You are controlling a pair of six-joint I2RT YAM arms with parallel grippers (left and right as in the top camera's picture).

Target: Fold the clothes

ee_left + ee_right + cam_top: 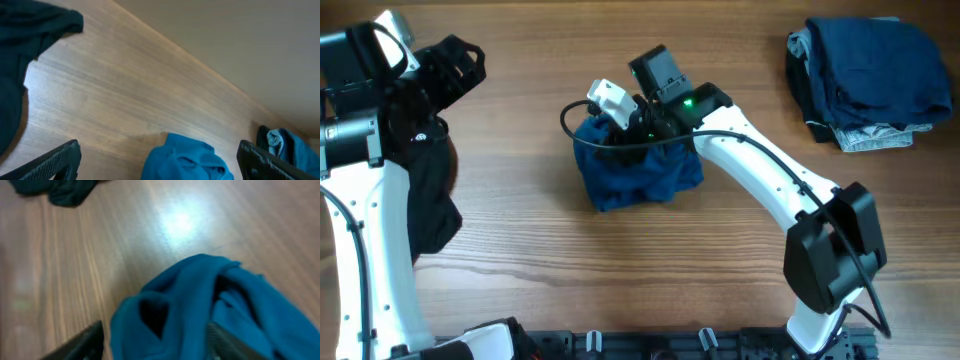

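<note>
"What are you looking at on these arms?"

"You're seeing white links (760,170), black joint housings (835,245), thin black cables (563,120), a few green lights (687,101), and dark textured fingers (57,159)."

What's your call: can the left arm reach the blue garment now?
Probably not cleanly. Open table lies between the left end effector and the blue garment, but the right end effector sits over it, and dark cloth lies beneath the left arm.
</note>
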